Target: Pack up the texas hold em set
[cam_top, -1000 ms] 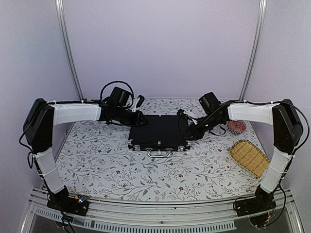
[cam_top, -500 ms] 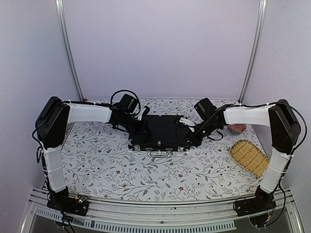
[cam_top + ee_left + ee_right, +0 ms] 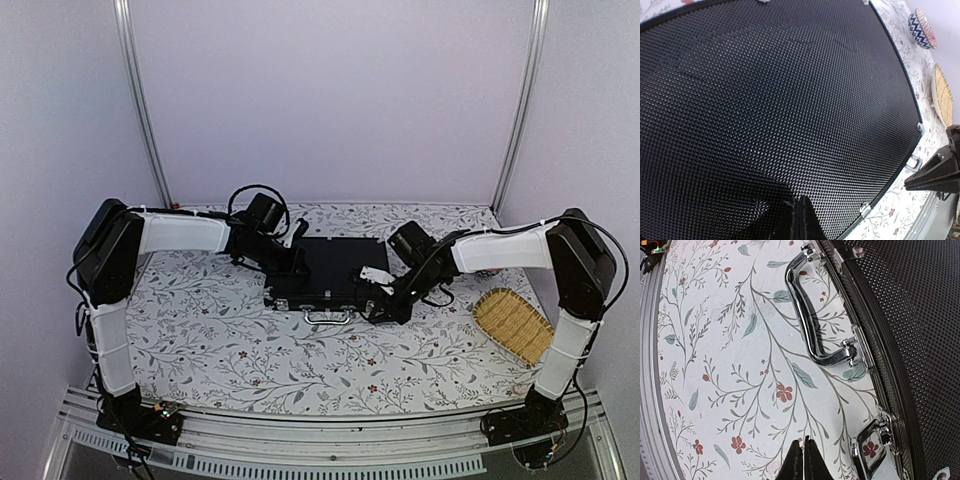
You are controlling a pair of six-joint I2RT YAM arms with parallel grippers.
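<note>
The black case lies closed in the middle of the table, its silver handle facing the near edge. My left gripper is shut and rests on the left part of the lid, which fills the left wrist view with the gripper low on it. My right gripper is shut and empty, low over the cloth in front of the case's right front corner. In the right wrist view the gripper is just left of the right latch, with the handle above. Chips, dice and cards are out of view.
A woven yellow basket lies at the right of the table. The left wrist view shows a red patterned dish beyond the case, the basket and my right arm. A floral cloth covers the table.
My right gripper has moved from the case's right side round to its front right corner, down by the latch. My left gripper moved down onto the lid, then held still.
</note>
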